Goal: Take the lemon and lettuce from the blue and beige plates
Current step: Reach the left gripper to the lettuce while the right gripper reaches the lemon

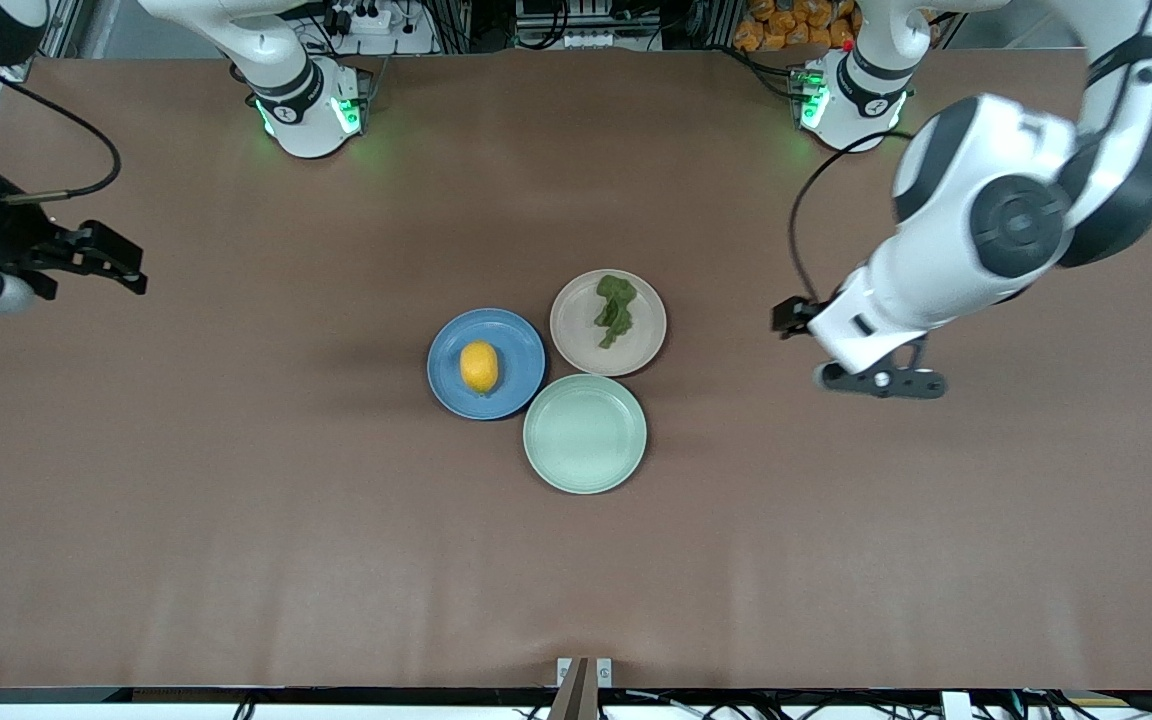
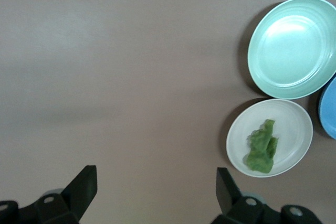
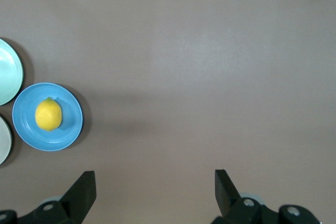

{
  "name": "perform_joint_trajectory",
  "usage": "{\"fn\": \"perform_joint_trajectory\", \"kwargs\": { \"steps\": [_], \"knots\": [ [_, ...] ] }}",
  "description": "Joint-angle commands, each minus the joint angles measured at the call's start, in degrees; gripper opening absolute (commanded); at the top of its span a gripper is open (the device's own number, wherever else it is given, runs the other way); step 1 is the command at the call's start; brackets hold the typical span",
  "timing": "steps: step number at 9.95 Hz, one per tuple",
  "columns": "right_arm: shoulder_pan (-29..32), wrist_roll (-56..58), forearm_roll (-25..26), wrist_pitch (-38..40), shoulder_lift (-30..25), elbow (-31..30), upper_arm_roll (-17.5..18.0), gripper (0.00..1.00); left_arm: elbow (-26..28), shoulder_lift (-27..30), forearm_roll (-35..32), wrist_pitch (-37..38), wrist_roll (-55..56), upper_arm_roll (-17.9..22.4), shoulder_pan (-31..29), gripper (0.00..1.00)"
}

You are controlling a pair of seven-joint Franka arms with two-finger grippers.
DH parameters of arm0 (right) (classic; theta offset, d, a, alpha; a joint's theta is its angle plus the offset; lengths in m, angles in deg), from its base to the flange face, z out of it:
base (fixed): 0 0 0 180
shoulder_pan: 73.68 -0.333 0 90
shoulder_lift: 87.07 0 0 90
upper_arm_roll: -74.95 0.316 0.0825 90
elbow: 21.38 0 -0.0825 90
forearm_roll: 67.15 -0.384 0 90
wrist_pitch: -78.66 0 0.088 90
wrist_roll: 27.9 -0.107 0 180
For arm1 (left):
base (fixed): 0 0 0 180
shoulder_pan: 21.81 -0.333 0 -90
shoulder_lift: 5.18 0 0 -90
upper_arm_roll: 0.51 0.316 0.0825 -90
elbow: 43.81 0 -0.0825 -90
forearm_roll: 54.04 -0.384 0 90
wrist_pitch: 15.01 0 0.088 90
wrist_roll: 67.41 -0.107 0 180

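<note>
Brown matte table (image 1: 236, 520), bearing three round plates clustered near its middle, rims close together: blue plate (image 1: 516, 345) toward the right arm's end; beige plate (image 1: 576, 340) beside it; mint-green plate (image 1: 585, 433) nearest the front camera.

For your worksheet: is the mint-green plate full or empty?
Empty: the mint-green plate shows only its bare surface in the front and left wrist views.

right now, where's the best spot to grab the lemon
Probably across its narrow middle, coming straight down. The lemon lies loose at the centre of the blue plate, long axis pointing toward the camera, so the claw's fingers should close on its rounded flanks, clear of the plate's low rim.
</note>
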Motion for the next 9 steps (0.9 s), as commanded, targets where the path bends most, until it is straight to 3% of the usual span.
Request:
{"fn": "perform_joint_trajectory", "kwargs": {
  "steps": [1, 6, 9],
  "knots": [
    [-1.7, -0.2, -0.9, 1.8, 1.6, 0.8, -0.2, 1.0, 0.2, -2.8, 0.5, -3.6, 7.3, -0.1, 4.0, 1.0],
    [-9.2, -2.5, -1.0, 1.4, 6.9, 0.8, -0.2, 1.0, 0.1, -9.1, -0.4, -7.9, 15.5, -0.1, 11.9, 1.0],
    [-14.5, -9.9, -1.4, -1.7, 11.6, 0.8, -0.2, 1.0, -0.4, -12.9, -1.6, -8.3, 15.8, 0.0, 15.1, 1.0]
  ]
}}
